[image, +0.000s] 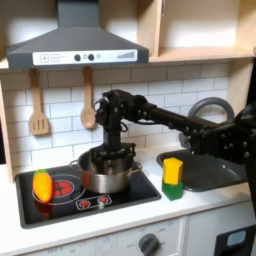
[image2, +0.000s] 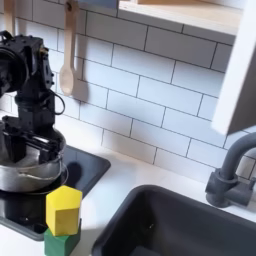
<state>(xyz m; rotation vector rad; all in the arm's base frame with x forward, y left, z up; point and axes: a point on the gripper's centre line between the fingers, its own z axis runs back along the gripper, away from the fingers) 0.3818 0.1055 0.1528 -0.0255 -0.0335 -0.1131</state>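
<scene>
Nearest in the first exterior view, at the front left of the black stove top, lies an orange piece of toy food on the red burner ring; it looks like smooth, hollow plastic, light and a little slick. To the right, near the front edge of the white counter, stands a yellow block on a green block, both with flat, hard faces; in the second exterior view the yellow one shows faceted sides.

Behind these, in the middle of the stove, sits the metal pot, round, shiny and straight-walled, with small side handles. I judge it stiff and fairly light, since it looks like thin sheet metal, but slippery where polished; the rim or a side handle gives the surest hold, as the wall is too wide and smooth to pinch.

The gripper hangs straight down over the pot's mouth, its fingers well below the rim. In the second exterior view the gripper is dark against the pot, and I cannot tell whether its fingers are parted or closed on anything.

To the right lies the dark sink with a grey faucet. Farthest, on the white tiled wall, hang a wooden spatula and a wooden spoon, below the grey hood.
</scene>
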